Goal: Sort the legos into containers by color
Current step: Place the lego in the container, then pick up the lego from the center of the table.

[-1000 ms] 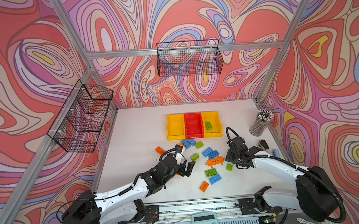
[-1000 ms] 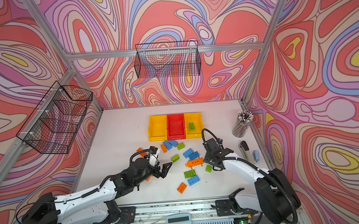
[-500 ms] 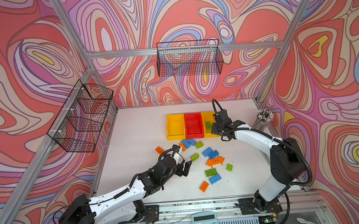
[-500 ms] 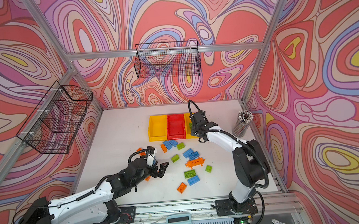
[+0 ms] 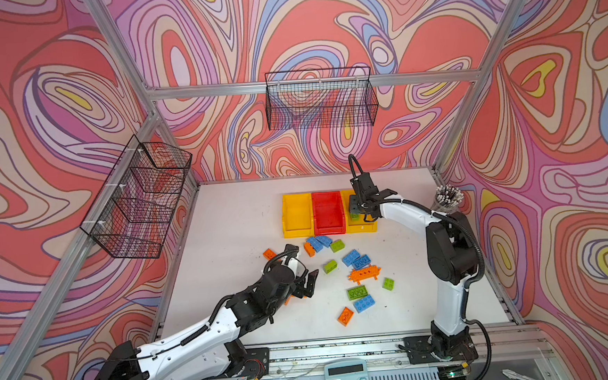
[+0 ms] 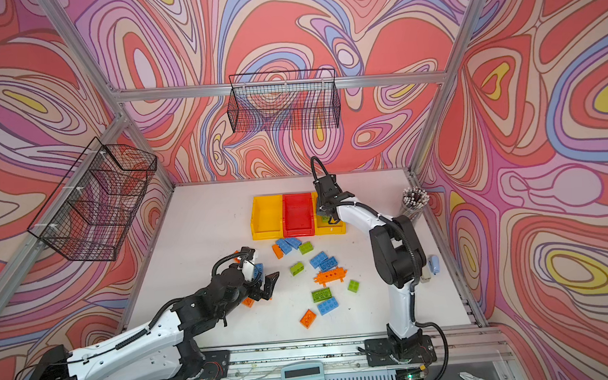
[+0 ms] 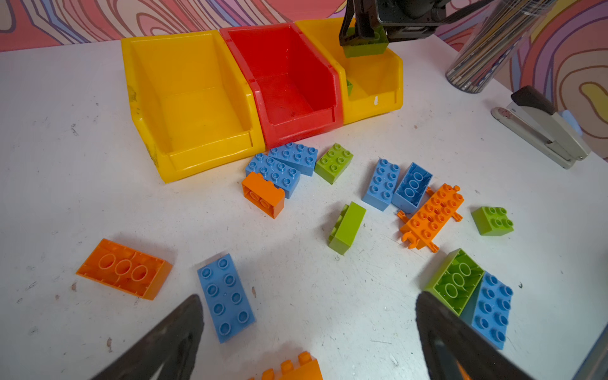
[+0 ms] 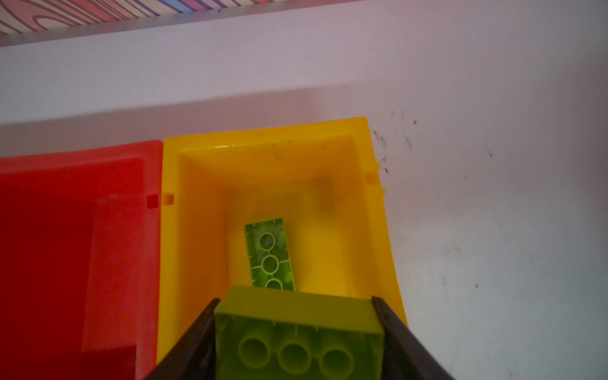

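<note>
Left claw (image 7: 307, 297) spread wide, low over the bench (image 7: 65, 148), a blue brick (image 7: 226, 297) just beside one finger (image 7: 171, 339); open bench toward the left edge. Loose legos (image 5: 352, 258) spread from the bins' (image 7: 296, 65) front edges. Right claw (image 8: 296, 300) grips a green brick (image 8: 296, 316) above the right yellow bin's (image 8: 263, 136) opening; a second green brick (image 8: 268, 253) lies on its floor.

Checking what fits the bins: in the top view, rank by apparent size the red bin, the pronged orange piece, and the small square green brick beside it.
Largest: red bin.
Next: pronged orange piece.
Smallest: small square green brick.
Similar camera distance, so the ranking is safe.
</note>
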Controlling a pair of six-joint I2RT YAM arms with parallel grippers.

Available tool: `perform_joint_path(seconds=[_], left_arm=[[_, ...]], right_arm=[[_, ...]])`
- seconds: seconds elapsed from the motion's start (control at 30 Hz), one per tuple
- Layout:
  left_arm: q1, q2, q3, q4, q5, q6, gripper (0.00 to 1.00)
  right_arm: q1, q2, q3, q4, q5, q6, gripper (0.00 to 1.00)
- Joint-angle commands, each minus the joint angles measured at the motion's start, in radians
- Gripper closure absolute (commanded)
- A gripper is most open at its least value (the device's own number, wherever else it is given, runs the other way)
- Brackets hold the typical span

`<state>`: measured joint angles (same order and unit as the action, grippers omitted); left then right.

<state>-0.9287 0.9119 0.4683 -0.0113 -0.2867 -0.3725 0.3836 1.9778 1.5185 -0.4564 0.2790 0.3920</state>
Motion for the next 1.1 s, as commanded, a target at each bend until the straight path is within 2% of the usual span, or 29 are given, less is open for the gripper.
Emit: perform_joint_path(seconds=[0.0, 0.1, 0.27, 0.47, 0.67, 0.87, 1.07], left_arm=[[0.002, -0.004, 0.038, -0.043, -0.028, -0.019, 0.00], [0.002, -0.002, 0.039, -0.043, -0.025, -0.018, 0.00], [0.000, 0.006, 0.039, -0.042, -0.007, -0.012, 0.00], [0.000, 0.017, 0.078, -0.029, 0.039, -0.023, 0.00], [0.001, 0.013, 0.062, -0.027, 0.056, -0.069, 0.00], [0.001, -0.041, -0.001, -0.065, 0.019, -0.135, 0.00], [0.001, -0.112, -0.034, -0.130, -0.001, -0.161, 0.00]], right_arm=[[-0.006, -0.007, 0.035, 0.017, -0.014, -0.030, 0.22], [-0.006, -0.044, 0.027, 0.022, -0.014, -0.037, 0.18], [-0.005, -0.151, -0.056, 0.032, -0.038, -0.026, 0.17], [0.032, -0.337, -0.273, 0.048, -0.079, 0.017, 0.19], [0.136, -0.469, -0.474, 0.119, -0.141, 0.071, 0.20], [0.248, -0.413, -0.530, 0.197, -0.180, 0.050, 0.17], [0.263, -0.309, -0.509, 0.262, -0.201, -0.010, 0.16]])
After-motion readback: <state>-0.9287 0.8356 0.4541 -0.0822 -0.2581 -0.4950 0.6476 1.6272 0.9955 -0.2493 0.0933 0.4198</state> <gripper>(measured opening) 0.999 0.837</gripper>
